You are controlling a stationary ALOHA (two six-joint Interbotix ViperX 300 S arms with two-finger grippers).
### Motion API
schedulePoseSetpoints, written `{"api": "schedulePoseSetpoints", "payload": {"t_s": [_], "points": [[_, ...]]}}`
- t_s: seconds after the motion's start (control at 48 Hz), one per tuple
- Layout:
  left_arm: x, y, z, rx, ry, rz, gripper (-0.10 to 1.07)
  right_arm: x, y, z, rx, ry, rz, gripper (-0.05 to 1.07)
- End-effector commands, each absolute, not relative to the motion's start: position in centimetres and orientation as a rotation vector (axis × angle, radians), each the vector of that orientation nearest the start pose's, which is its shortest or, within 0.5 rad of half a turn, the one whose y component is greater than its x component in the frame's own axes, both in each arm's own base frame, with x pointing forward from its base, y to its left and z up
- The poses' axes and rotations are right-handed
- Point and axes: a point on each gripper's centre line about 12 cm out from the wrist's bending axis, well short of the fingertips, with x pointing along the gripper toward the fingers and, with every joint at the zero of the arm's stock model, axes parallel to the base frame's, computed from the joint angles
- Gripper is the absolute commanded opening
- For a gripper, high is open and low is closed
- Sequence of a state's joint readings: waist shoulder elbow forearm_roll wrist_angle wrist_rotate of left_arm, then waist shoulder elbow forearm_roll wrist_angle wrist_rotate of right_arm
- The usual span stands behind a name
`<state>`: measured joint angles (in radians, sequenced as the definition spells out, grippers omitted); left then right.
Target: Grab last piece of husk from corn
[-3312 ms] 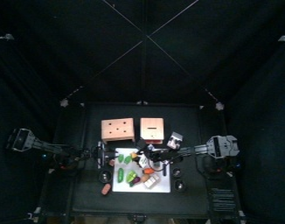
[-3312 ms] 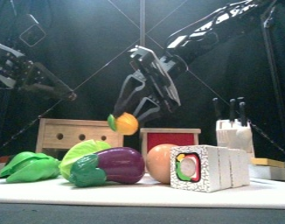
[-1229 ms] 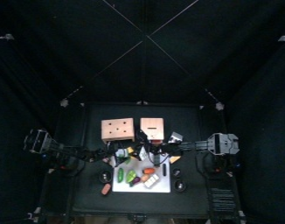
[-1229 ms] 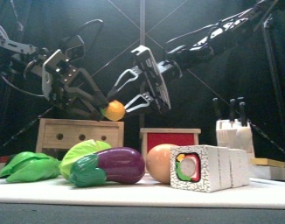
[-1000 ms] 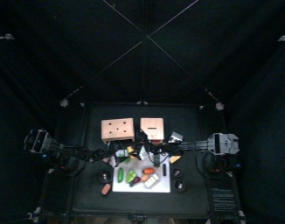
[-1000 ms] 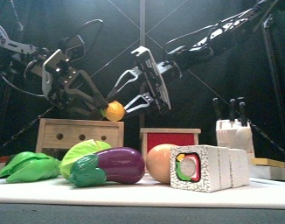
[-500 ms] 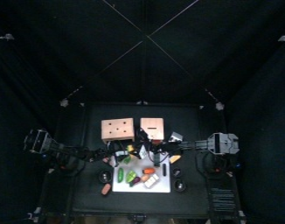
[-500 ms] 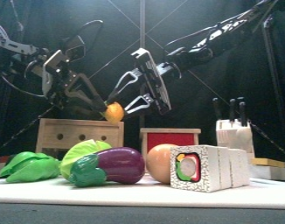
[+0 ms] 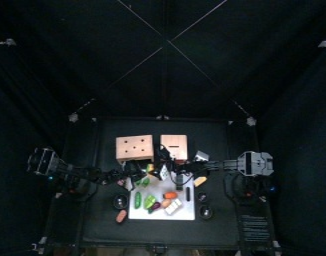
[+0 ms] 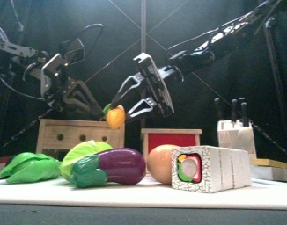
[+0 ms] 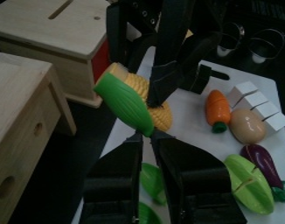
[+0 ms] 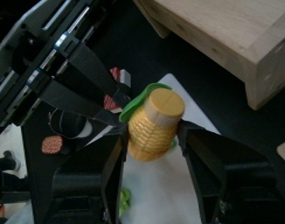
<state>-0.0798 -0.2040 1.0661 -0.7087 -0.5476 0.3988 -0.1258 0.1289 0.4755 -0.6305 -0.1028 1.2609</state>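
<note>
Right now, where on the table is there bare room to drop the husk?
The white mat is crowded with toy foods. Bare black table shows between the mat and the table's left edge, and in front of the mat.

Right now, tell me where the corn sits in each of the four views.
Top view: the corn is a tiny speck at centre, below the tan boxes.
Front view: mid-air, above a tan box.
Left wrist view: centre, husk alongside.
Right wrist view: centre.
Shared landmark: the tan boxes.
</note>
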Motion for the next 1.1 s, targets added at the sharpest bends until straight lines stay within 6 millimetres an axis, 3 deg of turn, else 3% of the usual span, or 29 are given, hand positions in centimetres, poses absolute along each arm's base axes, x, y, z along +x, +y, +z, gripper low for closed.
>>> {"api": "schedulePoseSetpoints", "payload": {"t_s": [0.0, 0.396, 0.708, 0.854, 1.083], "points": [[29.9, 2.1, 16.4, -0.142, 0.363, 0.325, 0.56, 44.4, -4.1, 20.6, 0.658, 0.443, -0.192, 0.5], [29.7, 2.8, 16.9, -0.138, 0.323, 0.357, 0.55, 44.4, -3.0, 20.7, 0.634, 0.453, -0.162, 0.5], [29.7, 2.3, 16.9, -0.108, 0.328, 0.324, 0.59, 44.2, -3.4, 20.2, 0.611, 0.484, -0.196, 0.5], [29.6, 2.0, 17.1, -0.09, 0.319, 0.301, 0.68, 43.3, -3.6, 18.8, 0.539, 0.545, -0.222, 0.5], [29.5, 2.0, 17.3, -0.088, 0.312, 0.297, 0.87, 43.2, -3.6, 19.2, 0.531, 0.537, -0.216, 0.5]]}}
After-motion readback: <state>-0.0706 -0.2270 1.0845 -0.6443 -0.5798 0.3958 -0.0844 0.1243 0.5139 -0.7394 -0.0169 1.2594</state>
